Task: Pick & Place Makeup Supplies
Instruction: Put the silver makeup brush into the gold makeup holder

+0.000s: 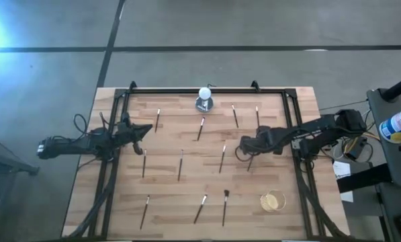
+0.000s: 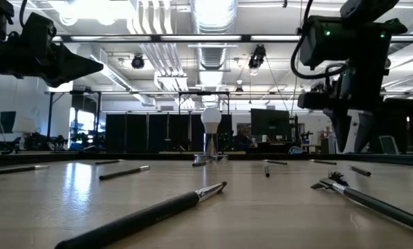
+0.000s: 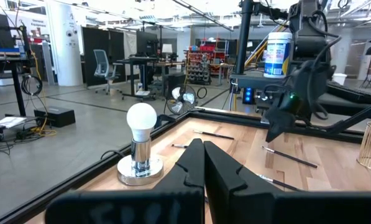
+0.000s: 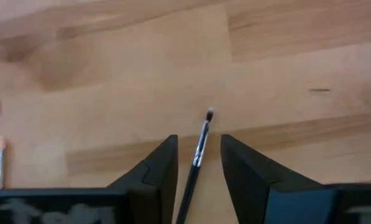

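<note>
The right gripper (image 4: 197, 165) hung spread astride a thin black-handled, dark-tipped makeup brush (image 4: 201, 142) on the wooden table (image 4: 110, 74). The left gripper (image 3: 203, 163) waited pressed together at the table's left edge.

Robotics lab / open industrial workspace. Polished concrete floor (image 1: 254, 27) with taped lines, exposed ceiling ducts (image 2: 213, 14) and strip lights overhead. Wood-top table (image 1: 187, 202) sits in a black metal frame (image 1: 207, 91), with cables (image 1: 351, 144) trailing off one side. Background has desks (image 3: 138, 62), an office chair (image 3: 101, 65), monitors (image 2: 265, 123), a floor fan (image 3: 184, 99), dark partition panels (image 2: 144, 131) and red racks (image 3: 201, 59). Wipes canister (image 3: 278, 55) sits on a stand next to the rig. No household furniture, all test-bench gear.
</note>
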### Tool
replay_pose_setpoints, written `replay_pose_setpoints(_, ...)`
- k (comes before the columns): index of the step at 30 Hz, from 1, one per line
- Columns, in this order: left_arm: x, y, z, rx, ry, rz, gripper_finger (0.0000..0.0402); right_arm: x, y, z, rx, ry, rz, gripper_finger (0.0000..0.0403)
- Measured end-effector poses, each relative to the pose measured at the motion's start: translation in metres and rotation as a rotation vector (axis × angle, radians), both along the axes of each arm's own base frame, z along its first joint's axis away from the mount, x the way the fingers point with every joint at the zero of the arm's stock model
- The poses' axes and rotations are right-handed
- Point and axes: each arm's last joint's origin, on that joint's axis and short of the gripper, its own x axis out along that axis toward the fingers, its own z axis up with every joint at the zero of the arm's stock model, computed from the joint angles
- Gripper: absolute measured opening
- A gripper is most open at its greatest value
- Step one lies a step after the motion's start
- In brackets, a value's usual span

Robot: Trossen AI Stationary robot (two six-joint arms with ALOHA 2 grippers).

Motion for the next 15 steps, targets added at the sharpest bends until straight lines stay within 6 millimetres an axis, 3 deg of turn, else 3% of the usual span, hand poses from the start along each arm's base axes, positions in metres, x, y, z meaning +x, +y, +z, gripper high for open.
replay_pose_setpoints(6,0.000,0.000,0.000,0.000,0.000,0.000,0.0000,0.000,-0.006,-0.006,-0.001,0.032,-0.027,0.0090)
replay_pose_setpoints(15,0.000,0.000,0.000,0.000,0.000,0.000,0.0000,0.010,-0.011,-0.026,0.003,0.073,-0.029,0.0097)
